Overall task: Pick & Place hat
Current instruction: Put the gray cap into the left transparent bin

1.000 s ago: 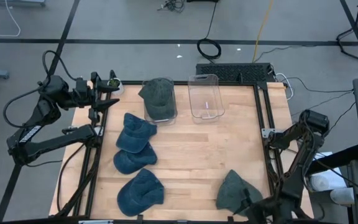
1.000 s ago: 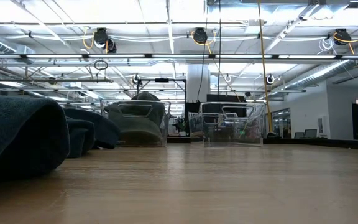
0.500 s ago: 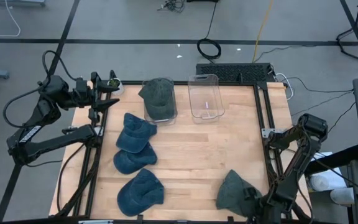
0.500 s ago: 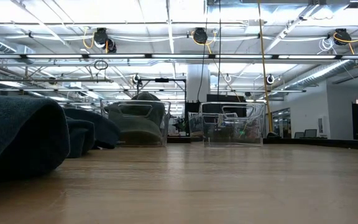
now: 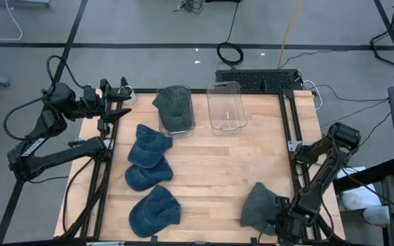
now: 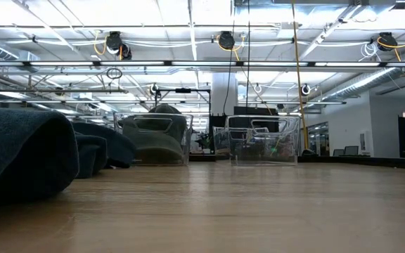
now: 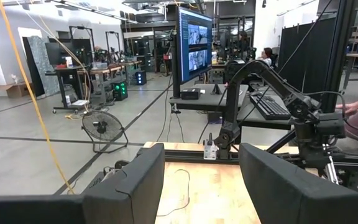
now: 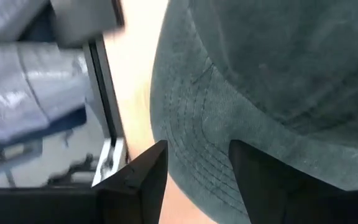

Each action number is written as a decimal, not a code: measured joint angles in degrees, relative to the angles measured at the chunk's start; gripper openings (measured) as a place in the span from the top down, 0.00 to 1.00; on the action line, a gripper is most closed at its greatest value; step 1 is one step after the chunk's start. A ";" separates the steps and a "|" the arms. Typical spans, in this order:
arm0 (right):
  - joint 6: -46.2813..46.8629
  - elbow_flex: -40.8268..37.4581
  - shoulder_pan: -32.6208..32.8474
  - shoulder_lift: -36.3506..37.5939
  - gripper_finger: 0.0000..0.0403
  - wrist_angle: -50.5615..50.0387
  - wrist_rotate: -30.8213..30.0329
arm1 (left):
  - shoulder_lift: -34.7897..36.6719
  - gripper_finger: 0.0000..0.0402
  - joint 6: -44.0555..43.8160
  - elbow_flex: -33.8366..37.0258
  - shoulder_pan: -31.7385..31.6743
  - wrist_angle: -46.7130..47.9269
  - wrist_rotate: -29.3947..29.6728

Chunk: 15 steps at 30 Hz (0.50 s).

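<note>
The grey-green cotton cap (image 5: 258, 205) lies on the pale wooden bench (image 5: 217, 164) at its near right corner, close to the black frame rail (image 5: 297, 171) along the right edge. In my right wrist view the stitched brim of this cap (image 8: 241, 93) fills most of the frame, and the brim edge lies between my two dark fingers (image 8: 138, 180), which stand apart with nothing gripped. My right gripper (image 5: 279, 217) sits low at the cap's right side, just at its edge; whether it touches the fabric I cannot tell.

Three blue denim caps lie in a column on the left half of the bench: one farthest back (image 5: 149, 145), one in the middle (image 5: 143, 176) overlapping it, and one nearest the front edge (image 5: 154, 208). At the back edge stand two clear plastic bins side by side: the left bin (image 5: 176, 109) holds a second grey-green cap (image 5: 173, 101), and the right bin (image 5: 226, 106) shows only its clear floor. From the low view both bins (image 6: 153, 139) stand upright beyond the dark fabric at the left.

My left gripper (image 5: 118, 102) waits off the back left corner of the bench, raised, its jaws parted and holding nothing; my left wrist view shows its fingers (image 7: 135, 180) well apart.
</note>
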<state>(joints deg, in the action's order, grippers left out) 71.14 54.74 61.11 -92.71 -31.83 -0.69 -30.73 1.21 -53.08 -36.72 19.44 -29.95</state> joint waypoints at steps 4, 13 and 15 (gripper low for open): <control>-5.91 -0.21 -3.87 -0.10 0.58 0.80 -10.68 | 0.01 0.47 0.00 0.00 0.01 0.00 0.00; -19.20 -0.62 -13.86 1.62 0.58 1.41 -35.08 | -0.01 0.47 0.00 0.00 0.00 0.00 0.02; -20.74 -0.61 -15.31 2.42 0.58 2.36 -36.85 | -0.01 0.47 0.00 0.00 0.01 0.00 0.00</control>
<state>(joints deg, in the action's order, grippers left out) 50.39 54.13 45.80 -90.28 -29.47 -37.54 -30.74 1.21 -53.08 -36.71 19.44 -29.95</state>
